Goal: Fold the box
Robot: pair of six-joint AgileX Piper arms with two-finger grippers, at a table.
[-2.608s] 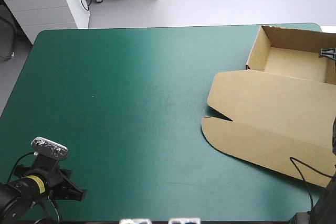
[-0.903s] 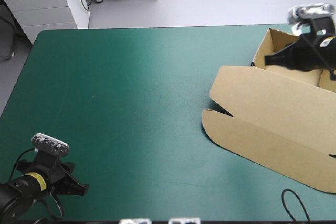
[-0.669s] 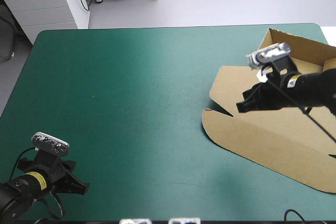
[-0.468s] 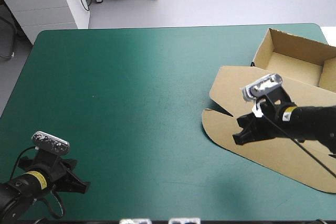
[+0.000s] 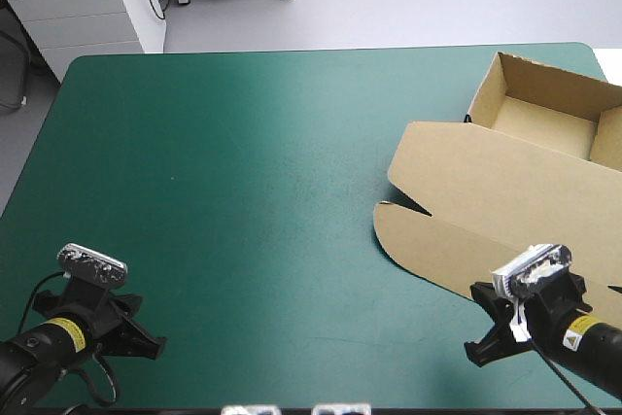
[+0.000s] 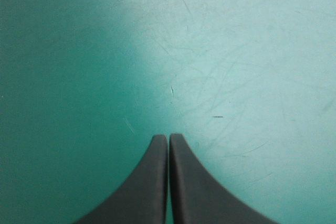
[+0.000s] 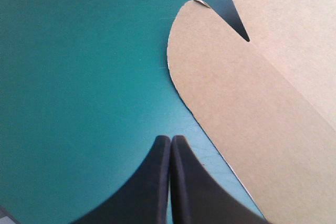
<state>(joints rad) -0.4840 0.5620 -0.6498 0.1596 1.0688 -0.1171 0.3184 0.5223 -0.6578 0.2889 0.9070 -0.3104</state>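
From above, we see a table under a teal-green cover [image 5: 243, 172], with the box [image 5: 505, 211], a cut sheet of plain brown board, lying toward the table's right edge. Its far part stands up as an open tray [image 5: 544, 114] with raised walls near the far right corner. Its broad lid [image 5: 486, 240] lies flat on the cover, reaching toward the near edge, with a rounded flap and a narrow notch on its left side. The left gripper [image 5: 146, 345], two broad black curved fingers, sits low at the near left corner, well apart from the box. The right gripper [image 5: 478, 352], of the same make, sits at the near right corner, just off the lid's near edge. Along the left wrist, we see the left gripper [image 6: 168, 137] with its fingers pressed together in one pointed arch, holding nothing, with only scuffed teal-green cover [image 6: 236, 51] ahead. Along the right wrist, the right gripper [image 7: 171, 139] likewise has its fingers closed tip to tip and empty. They are over the cover, and the curved edge of the box's [image 7: 252, 103] flat lid is just beside them, with the notch farther ahead.
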